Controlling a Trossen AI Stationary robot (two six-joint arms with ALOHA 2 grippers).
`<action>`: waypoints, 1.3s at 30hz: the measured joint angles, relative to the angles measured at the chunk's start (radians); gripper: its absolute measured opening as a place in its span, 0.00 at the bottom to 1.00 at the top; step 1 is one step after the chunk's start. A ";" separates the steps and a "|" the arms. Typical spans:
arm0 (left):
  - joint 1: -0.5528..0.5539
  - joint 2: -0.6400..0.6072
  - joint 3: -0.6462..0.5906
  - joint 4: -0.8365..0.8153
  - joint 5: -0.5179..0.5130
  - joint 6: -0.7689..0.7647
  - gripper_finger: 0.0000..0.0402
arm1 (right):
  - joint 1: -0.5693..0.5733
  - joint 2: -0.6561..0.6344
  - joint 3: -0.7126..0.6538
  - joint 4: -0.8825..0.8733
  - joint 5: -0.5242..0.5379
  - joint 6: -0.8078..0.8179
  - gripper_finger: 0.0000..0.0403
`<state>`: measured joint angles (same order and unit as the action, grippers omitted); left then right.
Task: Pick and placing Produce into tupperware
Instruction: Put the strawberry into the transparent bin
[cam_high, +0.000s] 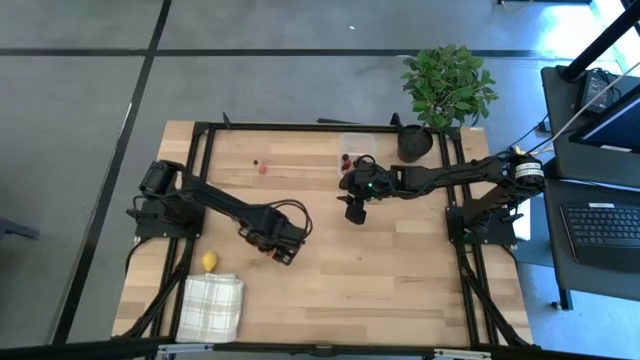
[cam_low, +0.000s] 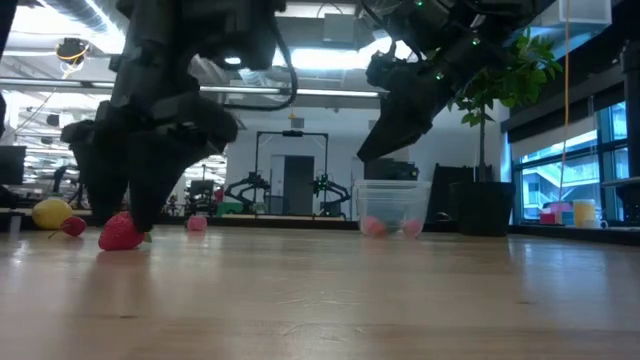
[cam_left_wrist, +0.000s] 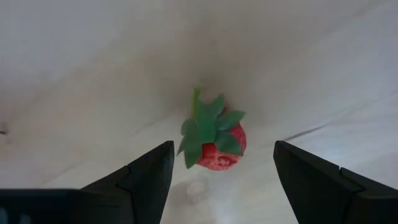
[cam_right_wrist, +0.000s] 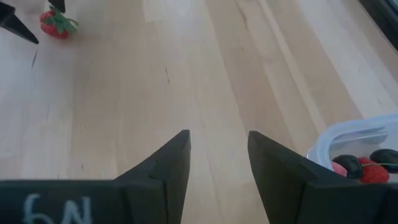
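The tupperware sat at the far edge of the table, right of centre, just left of the black pot with the green plant. From above, its clear walls were hard to make out against the wood; only small dark and red pieces inside it marked the spot. In the right wrist view just one rounded corner of the tupperware showed, cut off by the frame, holding dark berries and a red piece.

The left gripper was low over a strawberry near the middle of the table, its fingers spread wide on either side of the fruit and not touching it. In the high view that strawberry was mostly hidden under the gripper. In the low view it lay on the wood at the finger's tip as a red strawberry.

The right gripper hung above the table just near of the tupperware, its jaws partly apart with nothing between them.

A lemon lay near the left edge, just beyond the far edge of a checked cloth. A second red piece and a tiny dark one lay at far left-centre, well apart from both grippers. The near right half of the table was bare wood, with open room between the two arms.
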<state>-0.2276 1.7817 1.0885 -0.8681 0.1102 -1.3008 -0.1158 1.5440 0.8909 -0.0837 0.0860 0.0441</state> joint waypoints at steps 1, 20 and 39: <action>0.000 0.009 0.000 0.003 0.010 0.001 0.66 | 0.000 0.000 0.000 -0.001 0.000 0.000 0.41; 0.021 0.032 0.000 -0.001 -0.040 0.055 0.54 | 0.000 0.001 0.000 -0.010 0.000 0.000 0.41; 0.040 0.030 0.000 -0.009 -0.070 0.183 0.31 | 0.001 0.001 0.000 -0.025 0.000 0.019 0.41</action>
<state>-0.1875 1.8114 1.0885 -0.8774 0.0403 -1.1178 -0.1150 1.5448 0.8913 -0.1089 0.0860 0.0626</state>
